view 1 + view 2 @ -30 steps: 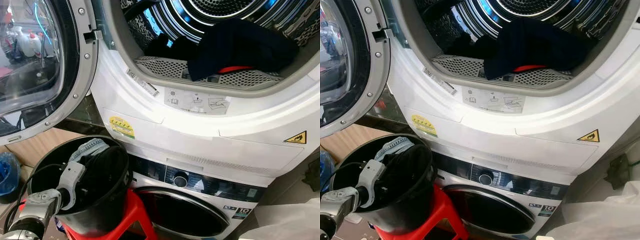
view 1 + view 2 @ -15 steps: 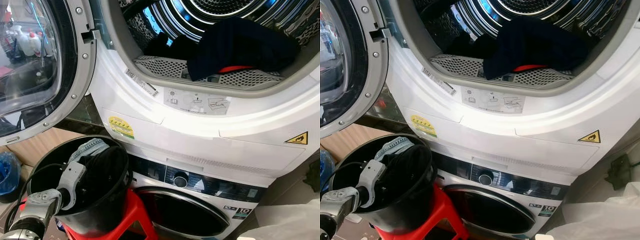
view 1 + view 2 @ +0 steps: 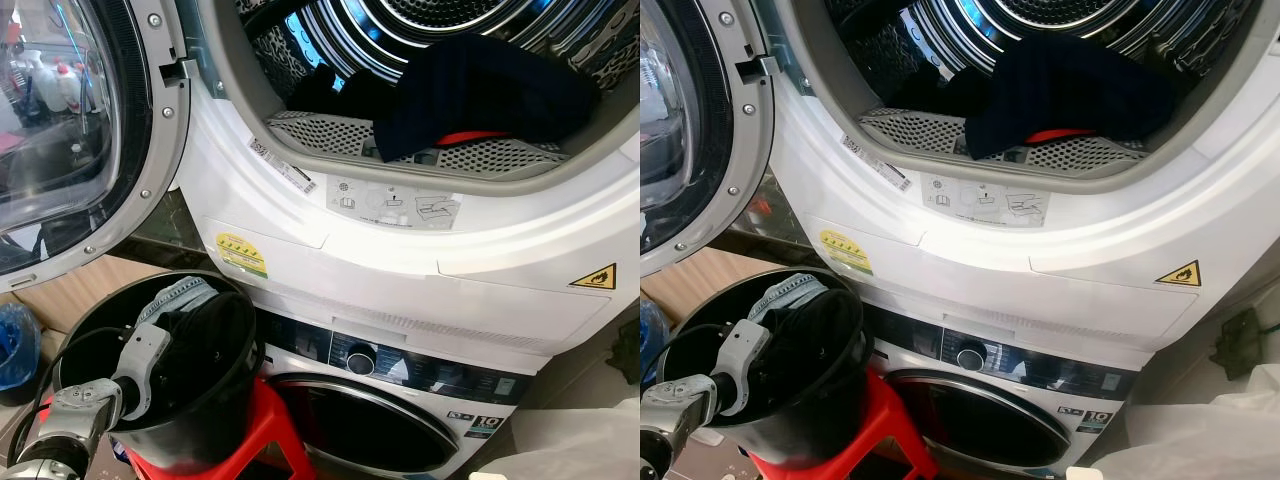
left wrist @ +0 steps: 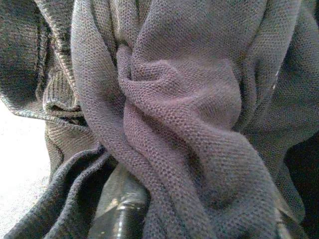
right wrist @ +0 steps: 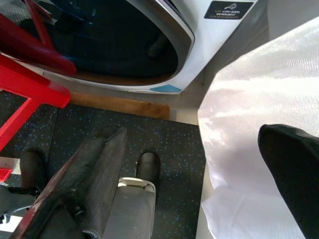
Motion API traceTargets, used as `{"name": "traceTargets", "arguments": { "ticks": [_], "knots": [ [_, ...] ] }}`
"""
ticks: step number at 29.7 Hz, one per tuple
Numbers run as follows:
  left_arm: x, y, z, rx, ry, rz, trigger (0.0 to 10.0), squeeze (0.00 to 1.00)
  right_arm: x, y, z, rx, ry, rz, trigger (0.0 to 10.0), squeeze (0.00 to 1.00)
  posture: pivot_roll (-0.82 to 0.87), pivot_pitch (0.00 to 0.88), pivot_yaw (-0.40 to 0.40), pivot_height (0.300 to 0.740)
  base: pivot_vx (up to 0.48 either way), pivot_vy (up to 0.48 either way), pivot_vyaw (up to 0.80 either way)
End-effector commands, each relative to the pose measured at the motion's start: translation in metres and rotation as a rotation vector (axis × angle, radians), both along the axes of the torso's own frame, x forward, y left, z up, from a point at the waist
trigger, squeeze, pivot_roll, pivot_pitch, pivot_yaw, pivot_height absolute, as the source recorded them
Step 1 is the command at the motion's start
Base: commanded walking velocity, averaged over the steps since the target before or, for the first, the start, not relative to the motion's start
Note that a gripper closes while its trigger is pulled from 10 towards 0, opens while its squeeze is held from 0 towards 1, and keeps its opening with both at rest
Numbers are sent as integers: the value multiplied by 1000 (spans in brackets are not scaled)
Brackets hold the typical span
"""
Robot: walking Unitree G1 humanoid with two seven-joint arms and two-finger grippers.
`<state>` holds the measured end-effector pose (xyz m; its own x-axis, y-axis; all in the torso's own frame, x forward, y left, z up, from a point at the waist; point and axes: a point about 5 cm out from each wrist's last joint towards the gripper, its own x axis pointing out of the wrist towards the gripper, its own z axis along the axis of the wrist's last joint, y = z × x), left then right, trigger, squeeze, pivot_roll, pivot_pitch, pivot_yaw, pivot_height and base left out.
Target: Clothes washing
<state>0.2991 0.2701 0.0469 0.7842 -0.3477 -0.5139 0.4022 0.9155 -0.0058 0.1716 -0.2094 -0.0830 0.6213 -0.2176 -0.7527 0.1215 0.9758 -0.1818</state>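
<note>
Two garments lie in the black bucket: a dark knit garment and a blue denim piece at the back rim. The left gripper reaches down into the bucket; its wrist view has knit folds pressed close over the fingers, so a grasp seems likely, though whether they are clamped cannot be told. One red stool raises the bucket toward the upper drum, where one dark blue garment already lies at the mouth. One door stands swung wide, presumably for loading. Right gripper hangs idle near the floor, finger state unclear.
</note>
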Motion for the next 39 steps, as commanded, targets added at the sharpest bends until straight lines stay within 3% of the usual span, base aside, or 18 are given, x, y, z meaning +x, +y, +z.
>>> {"name": "traceTargets", "arguments": {
  "ticks": [1, 18, 19, 20, 21, 24, 27, 34, 37, 39],
  "knots": [
    [-2, -1, -3, -5, 16, -4, 0, 0, 0, 3, -1, 15, 1, -18, 10000, 0, -63, 70, 58, 740, 0, 0, 0],
    [-1, 0, -1, -7, -8, -1, 0, 0, -3, 7, -3, 23, 13, -14, 10000, 0, -52, 73, 62, 740, 0, 0, 0],
    [1, -6, 9, -86, -200, 70, 0, 0, -3, 9, -3, 28, 10, -21, 10000, 0, -54, 69, 82, 740, 0, 0, 0],
    [1, -6, 9, -86, -200, 70, 0, 0, -3, 9, -3, 28, 10, -21, 10000, 0, -54, 69, 82, 740, 0, 0, 0],
    [-3, -10, 17, -198, -333, 118, 0, 0, -4, 10, -4, 31, 11, -23, 10000, 0, -52, 71, 83, 740, 0, 0, 0],
    [-8, -12, 20, -241, -385, 127, 0, 0, -6, 10, -4, 31, 14, -22, 10000, 0, -51, 73, 82, 740, 0, 0, 0],
    [-21, -13, 25, -275, -461, 149, 0, 0, -7, 10, -5, 32, 18, -22, 10000, 0, -44, 77, 83, 740, 0, 0, 0],
    [-42, -21, 37, -300, -541, 135, 0, 0, -8, 10, -5, 33, 20, -17, 10000, 0, -32, 81, 83, 740, 0, 0, 0],
    [-62, -33, 52, -316, -613, 108, 0, 0, -6, 12, -5, 38, 15, -7, 10000, 0, -22, 83, 81, 740, 0, 0, 0],
    [-65, -34, 55, -315, -622, 105, 0, 0, -6, 12, -5, 39, 14, -5, 10000, 0, -22, 83, 81, 740, 0, 0, 0]
  ]
}}
